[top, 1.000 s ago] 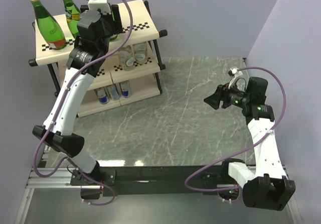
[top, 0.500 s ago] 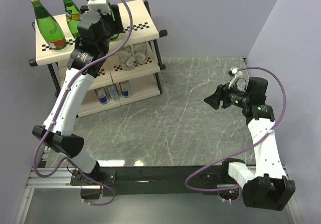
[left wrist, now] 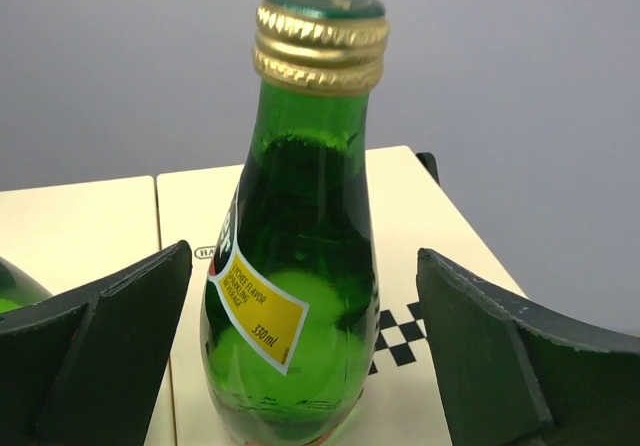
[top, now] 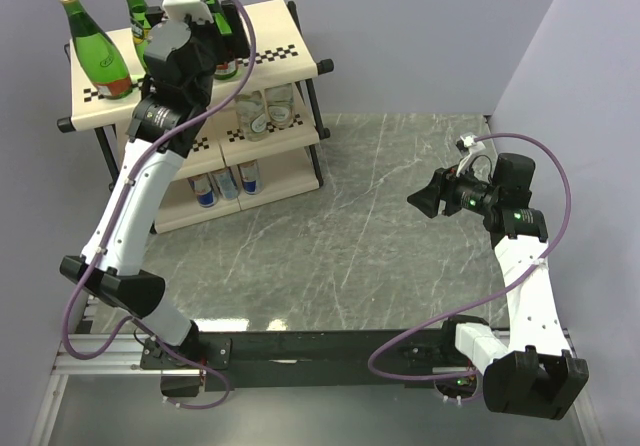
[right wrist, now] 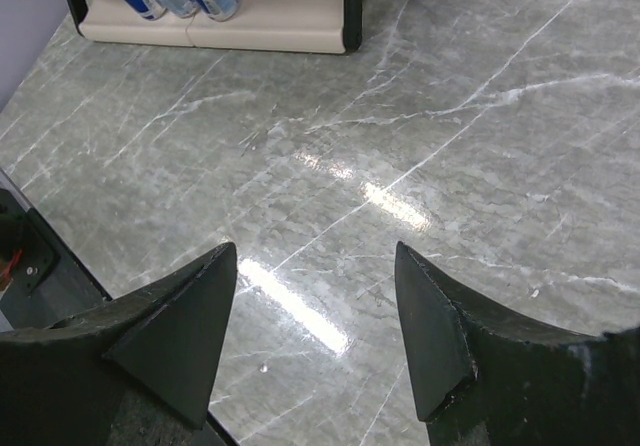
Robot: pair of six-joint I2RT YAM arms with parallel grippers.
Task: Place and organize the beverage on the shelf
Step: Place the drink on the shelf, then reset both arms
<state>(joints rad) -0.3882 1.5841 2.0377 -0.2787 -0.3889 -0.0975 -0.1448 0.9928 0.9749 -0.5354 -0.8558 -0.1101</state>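
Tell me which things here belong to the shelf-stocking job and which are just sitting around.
Part of the job: green bottles, blue-silver cans, clear bottles, shelf.
Just there: marble table, black mounting rail.

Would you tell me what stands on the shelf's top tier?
Three green bottles: two at the left end, a third inside the open left gripper. The arm hides most of it from above.
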